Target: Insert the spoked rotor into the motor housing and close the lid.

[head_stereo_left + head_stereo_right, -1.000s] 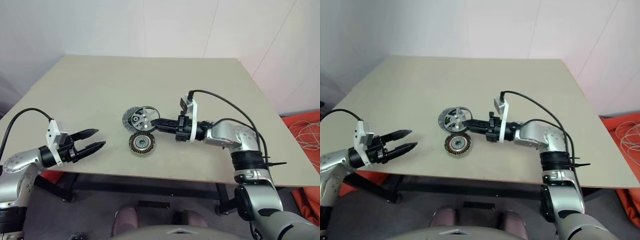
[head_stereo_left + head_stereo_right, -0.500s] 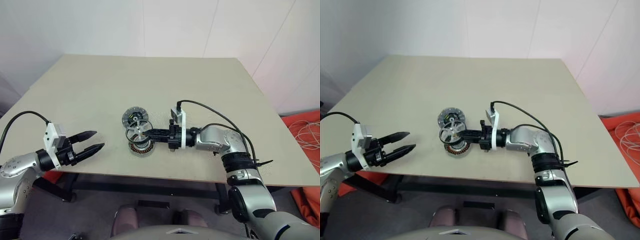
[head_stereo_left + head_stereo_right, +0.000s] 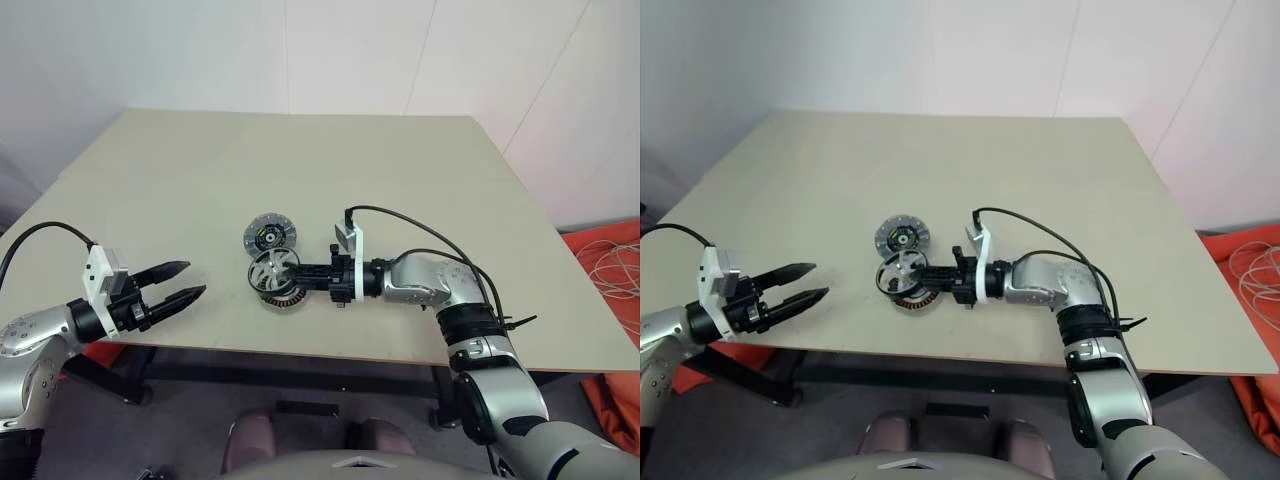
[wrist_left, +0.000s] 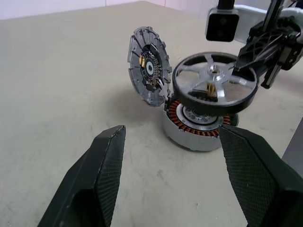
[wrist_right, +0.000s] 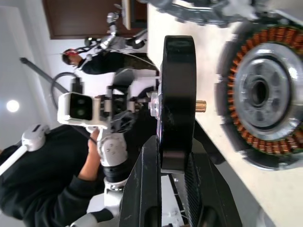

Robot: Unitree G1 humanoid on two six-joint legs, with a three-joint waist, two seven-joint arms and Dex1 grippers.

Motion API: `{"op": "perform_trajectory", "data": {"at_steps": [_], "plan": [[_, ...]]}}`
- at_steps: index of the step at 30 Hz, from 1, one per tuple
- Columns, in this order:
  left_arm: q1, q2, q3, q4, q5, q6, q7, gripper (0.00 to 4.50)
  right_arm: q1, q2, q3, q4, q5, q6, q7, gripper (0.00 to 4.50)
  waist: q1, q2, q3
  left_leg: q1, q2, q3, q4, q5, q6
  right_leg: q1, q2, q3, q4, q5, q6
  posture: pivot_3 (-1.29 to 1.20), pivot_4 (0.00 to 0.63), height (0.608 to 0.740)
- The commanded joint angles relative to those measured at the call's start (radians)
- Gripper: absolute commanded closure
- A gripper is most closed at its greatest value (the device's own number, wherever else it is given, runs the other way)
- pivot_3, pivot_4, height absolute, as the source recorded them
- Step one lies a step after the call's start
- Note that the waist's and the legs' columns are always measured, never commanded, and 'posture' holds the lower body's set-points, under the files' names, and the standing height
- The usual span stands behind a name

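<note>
With the right gripper (image 3: 300, 271) clamping the shiny six-spoked silver rotor (image 4: 215, 80) just above the copper-wound metal ring housing (image 4: 201, 127), insertion was underway, its brass shaft needing alignment with the housing's bore, while the left gripper (image 3: 183, 283) gaped empty

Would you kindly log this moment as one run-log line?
right gripper: shut on spoked rotor, above motor housing | lid: on table | left gripper: open, idle

Work surface: plain beige table (image 3: 180, 180).
The motor housing (image 3: 283, 296) sits flat near the front edge; the lid (image 3: 269, 236) stands on edge just behind it.
</note>
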Motion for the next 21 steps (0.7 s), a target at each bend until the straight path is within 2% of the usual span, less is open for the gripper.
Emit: {"op": "perform_trajectory", "data": {"at_steps": [1, 21], "plan": [[-0.015, 0.015, 0.028, -0.023, -0.014, -0.014, 0.000, 1.16, -0.031, 0.012, -0.026, 0.005, -0.027, 0.006, 0.043, 4.16, 0.000, 0.000, 0.000, 0.000, 0.000, 0.000, 0.000, 0.000, 0.000, 0.000, 0.000, 0.000, 0.000, 0.000, 0.000, 0.00, 0.000, 0.740], [-0.025, 0.017, 0.032, -0.014, -0.008, -0.021, 0.005, 1.16, -0.068, 0.060, -0.143, 0.066, -0.271, 0.057, 0.154, 4.16, 0.000, 0.000, 0.000, 0.001, 0.000, 0.000, 0.000, 0.000, 0.000, 0.000, 0.000, 0.000, 0.002, 0.000, 0.000, 0.00, 0.000, 0.740]]}}
